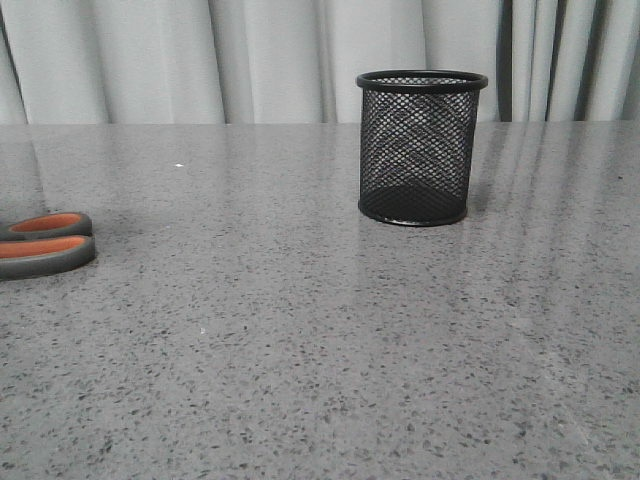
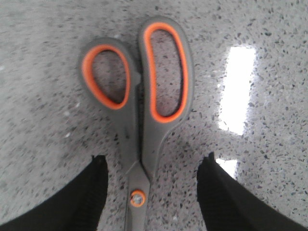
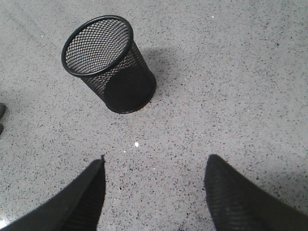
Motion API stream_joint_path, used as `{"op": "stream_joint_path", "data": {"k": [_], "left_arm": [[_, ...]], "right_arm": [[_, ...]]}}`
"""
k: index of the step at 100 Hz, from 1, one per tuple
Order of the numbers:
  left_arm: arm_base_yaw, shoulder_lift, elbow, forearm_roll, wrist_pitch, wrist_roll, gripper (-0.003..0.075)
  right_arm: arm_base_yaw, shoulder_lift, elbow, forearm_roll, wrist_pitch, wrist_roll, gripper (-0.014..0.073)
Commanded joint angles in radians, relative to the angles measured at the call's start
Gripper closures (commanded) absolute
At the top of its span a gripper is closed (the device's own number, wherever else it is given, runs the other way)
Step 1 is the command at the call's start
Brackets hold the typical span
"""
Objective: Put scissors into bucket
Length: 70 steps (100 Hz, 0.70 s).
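The scissors [image 2: 144, 120] lie flat on the speckled grey table, grey loop handles lined in orange; only the handles [image 1: 45, 243] poke into the front view at the far left edge. My left gripper [image 2: 153, 166] hovers open over them, its black fingers [image 2: 91, 187] on either side of the orange pivot screw, not touching. The blades are out of view. The bucket [image 1: 418, 148], a black wire-mesh cup, stands upright and empty right of centre toward the back. My right gripper [image 3: 154, 168] is open over bare table, apart from the bucket [image 3: 108, 62]. Neither arm shows in the front view.
Grey curtains [image 1: 250, 55] hang behind the table's far edge. Bright light reflections [image 2: 236, 86] glare on the tabletop beside the scissors.
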Motion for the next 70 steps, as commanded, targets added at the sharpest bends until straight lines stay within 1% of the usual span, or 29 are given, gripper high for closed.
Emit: {"op": "stream_joint_path", "data": {"k": [1,28,48,70], "left_arm": [[-0.023,-0.005,-0.031,-0.01,-0.02,-0.001,0.0333],[-0.024,0.045,-0.033,0.032,-0.036,-0.001,0.0333],[-0.024,0.071,-0.033,0.03,-0.075,-0.001,0.0333],[-0.024,0.105,-0.033,0.03,-0.077,-0.001,0.0333]], "right_arm": [[-0.006,0.004,-0.034,0.014,-0.05,-0.01,0.0189],[-0.006,0.004,-0.034,0.014,-0.044,-0.01,0.0189],[-0.006,0.004,-0.034,0.014,-0.044,-0.01,0.0189],[-0.006,0.004,-0.034,0.014,-0.044,-0.01,0.0189]]}}
